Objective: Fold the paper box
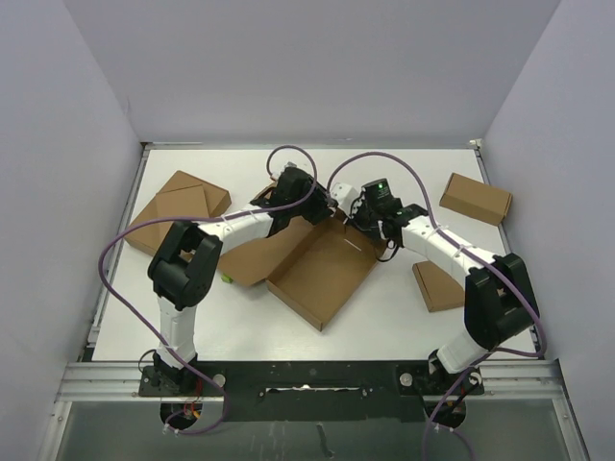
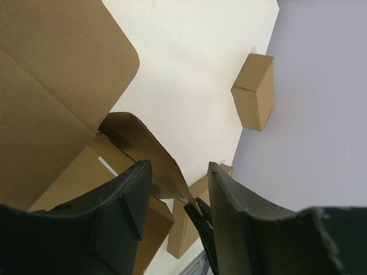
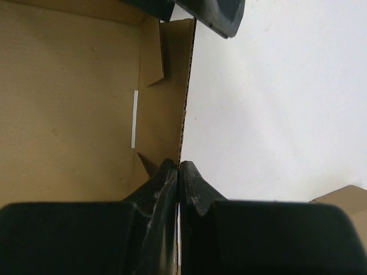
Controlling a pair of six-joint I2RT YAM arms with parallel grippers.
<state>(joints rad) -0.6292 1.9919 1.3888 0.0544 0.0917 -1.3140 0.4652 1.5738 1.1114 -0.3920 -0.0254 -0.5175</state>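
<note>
Plainly, the paper box [image 1: 322, 274] is bare brown cardboard, the corrugated ribbing showing along its cut edges. It lies about the middle of the white worktop [image 1: 404, 327], turned askew to the edges. Part of it is up as a shallow tray with low walls. A wide panel [image 1: 252, 257] lies flat beside it, towards the left edge. A thin slot [image 3: 135, 118] is cut in the tray near one wall, and a flap with a rounded corner [image 2: 143, 149] stands up at the far end.

The left gripper [image 2: 179, 169] is at that far end with its jaws partway apart. The rounded flap runs up between them, closer to one finger [image 2: 129, 195] than the other, and there is daylight beside it. The right gripper [image 3: 179, 166] is pinched tight on the top edge of the tray's right wall, the ribbed edge running straight into its closed fingers.

Smaller brown boxes sit at the far left corner [image 1: 178, 206], near the far right corner [image 1: 476, 199] and by the right edge [image 1: 437, 286]. A small green block [image 1: 228, 279] lies just beside the flat panel.
</note>
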